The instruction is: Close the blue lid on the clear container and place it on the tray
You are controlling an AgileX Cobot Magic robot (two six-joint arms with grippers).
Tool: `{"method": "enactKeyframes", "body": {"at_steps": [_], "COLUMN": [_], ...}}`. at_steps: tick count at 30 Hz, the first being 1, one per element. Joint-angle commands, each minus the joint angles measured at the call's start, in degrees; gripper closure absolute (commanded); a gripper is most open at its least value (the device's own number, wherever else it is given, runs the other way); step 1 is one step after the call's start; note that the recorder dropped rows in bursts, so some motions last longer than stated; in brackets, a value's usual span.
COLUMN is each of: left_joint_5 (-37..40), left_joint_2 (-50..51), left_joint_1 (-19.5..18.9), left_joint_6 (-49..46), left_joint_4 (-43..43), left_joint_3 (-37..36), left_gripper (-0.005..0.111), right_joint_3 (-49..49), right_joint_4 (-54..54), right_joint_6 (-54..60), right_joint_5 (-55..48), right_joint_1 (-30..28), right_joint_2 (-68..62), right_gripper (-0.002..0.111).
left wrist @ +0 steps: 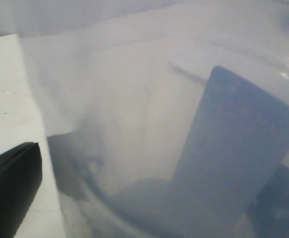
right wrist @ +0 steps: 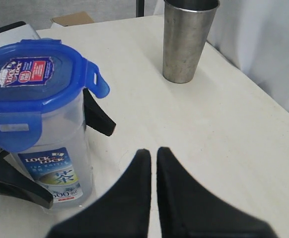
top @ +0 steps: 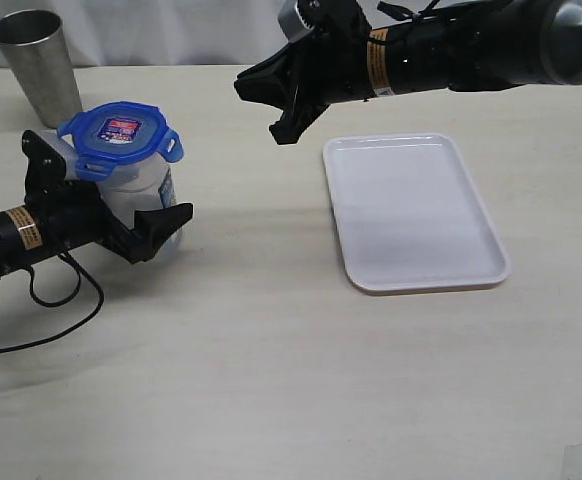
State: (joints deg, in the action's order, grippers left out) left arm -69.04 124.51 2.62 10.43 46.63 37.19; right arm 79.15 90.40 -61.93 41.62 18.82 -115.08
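Container status: clear container (top: pixel 141 195) stands upright on the table (top: pixel 271 400) at the left, well apart from the tray (top: pixel 411 210). Blue lid (top: pixel 119 137) sits on its mouth, roughly level. The side flap flares outward in the right wrist view, so I judge the latches aren't snapped.

Left gripper (top: pixel 111 185) is spread wide, one finger on each side of the lower body. Can't tell if the pads touch the wall; its wrist view is just blurred plastic up close. It isn't clamped on anything.

Right gripper (top: pixel 286 125) has its fingers slightly apart and carries nothing. It hangs above the table between container and tray.

Handling, my read:
- Thin-walled plastic, looks light and easy to tip; a hard squeeze would likely flex the wall.
- Wall is smooth and slightly tapered, so it could slip in the grip. Hold low on the body near the label (right wrist: pixel 52 173) while the flaps get pushed down.
- Lid is stiff. Press on the flaps, not the sticker centre.
- For the carry, take the body under the lid rim.

Contents: container looks empty, nothing visible through the wall. Tray holds nothing. Metal cup (top: pixel 39 62) stands behind the container; its inside isn't visible.
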Motion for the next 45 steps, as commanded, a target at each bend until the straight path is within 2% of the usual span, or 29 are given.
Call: {"method": "enactKeyframes", "body": {"at_steps": [1, 5, 14, 17, 22, 25, 29, 33, 35, 39, 42, 45], "left_joint_5": [-0.9, -0.9, 1.3, 1.6, -0.9, -0.9, -0.9, -0.9, -0.9, -0.9, -0.9, -0.9], "left_joint_2": [0.1, 0.1, 0.1, 0.1, 0.1, 0.1, 0.1, 0.1, 0.1, 0.1, 0.1, 0.1], "left_joint_1": [0.1, 0.1, 0.1, 0.1, 0.1, 0.1, 0.1, 0.1, 0.1, 0.1, 0.1, 0.1], "left_joint_6": [0.5, 0.5, 0.5, 0.5, 0.5, 0.2, -0.1, -0.1, -0.1, 0.3, 0.3, 0.3], "left_joint_4": [-0.2, 0.6, 2.8, 3.9, 6.7, 8.4, 9.8, 10.7, 11.5, 13.1, 13.1, 13.2], "left_joint_3": [0.3, 0.3, 0.3, 0.3, 0.3, 0.3, 0.3, 0.3, 0.5, 1.3, 1.3, 1.3], "left_gripper": [0.004, 0.023, 0.091, 0.107, 0.107, 0.107, 0.107, 0.107, 0.107, 0.107, 0.107, 0.107], "right_joint_3": [0.1, 0.1, 0.1, 0.1, 0.1, 0.1, 0.1, 0.1, 0.1, 0.2, 2.1, 7.1], "right_joint_4": [0.2, 0.2, 3.9, 7.7, 9.5, 9.5, 9.5, 9.5, 4.8, -20.5, -50.4, -81.3], "right_joint_6": [0.2, 0.2, -5.5, -9.6, -15.2, -19.3, -30.9, -30.2, -24.5, -2.0, 27.8, 61.9], "right_joint_5": [0.1, 0.2, -0.1, -0.1, -5.7, -18.5, -44.8, -53.4, -55.2, -55.3, -59.5, -69.5], "right_joint_1": [-0.3, -0.3, -0.3, -0.3, -0.3, 0.0, 1.6, 1.5, 1.2, -1.0, -3.6, -6.6], "right_joint_2": [0.4, 0.4, 0.4, 0.4, 0.8, 2.1, 3.7, 4.0, 4.0, 4.0, 3.9, 3.9], "right_gripper": [0.104, 0.104, 0.104, 0.104, 0.104, 0.104, 0.104, 0.104, 0.104, 0.104, 0.101, 0.093]}}
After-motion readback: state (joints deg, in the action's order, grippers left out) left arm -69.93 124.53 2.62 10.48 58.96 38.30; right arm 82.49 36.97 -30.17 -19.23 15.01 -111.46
